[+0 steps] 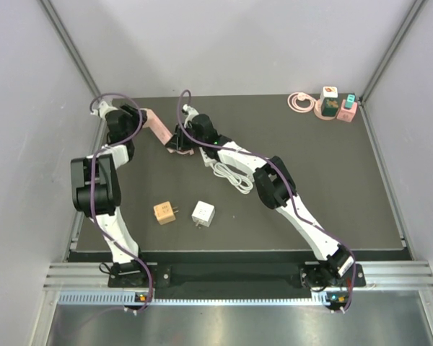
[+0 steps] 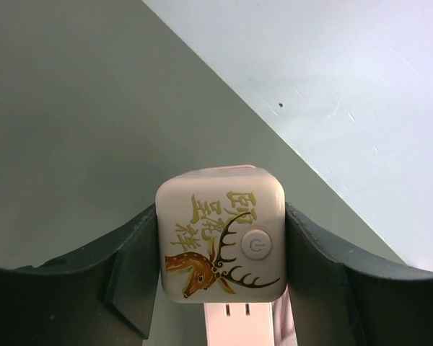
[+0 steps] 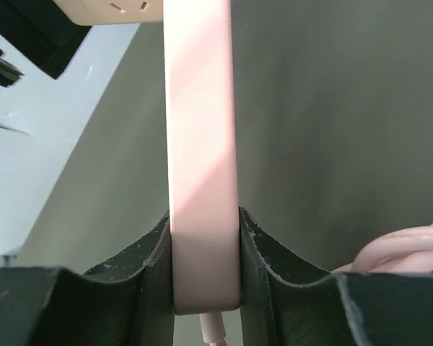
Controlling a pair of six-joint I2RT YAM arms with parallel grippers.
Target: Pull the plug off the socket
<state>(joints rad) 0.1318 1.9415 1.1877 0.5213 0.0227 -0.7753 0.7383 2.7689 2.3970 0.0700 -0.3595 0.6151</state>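
A pale pink cube plug (image 2: pixel 221 245) with a gold deer picture and a round power button sits between my left gripper's (image 2: pixel 221 241) fingers (image 2: pixel 130 267), shut on its two sides. Just below it the pink socket strip (image 2: pixel 234 324) shows two slots. My right gripper (image 3: pixel 204 245) is shut on the cable end of the same strip (image 3: pixel 202 158), seen edge-on, with the cube (image 3: pixel 108 9) at its far end. From above, the strip (image 1: pixel 157 126) spans between the left gripper (image 1: pixel 138 117) and the right gripper (image 1: pixel 179 140) at the back left of the mat. The cube touches the strip.
An orange cube plug (image 1: pixel 164 212) and a white cube plug (image 1: pixel 203 213) lie on the mat near the front. A white cable (image 1: pixel 231 175) lies under the right arm. A coiled pink cable (image 1: pixel 299 101) and more cube sockets (image 1: pixel 332 104) stand at the back right corner.
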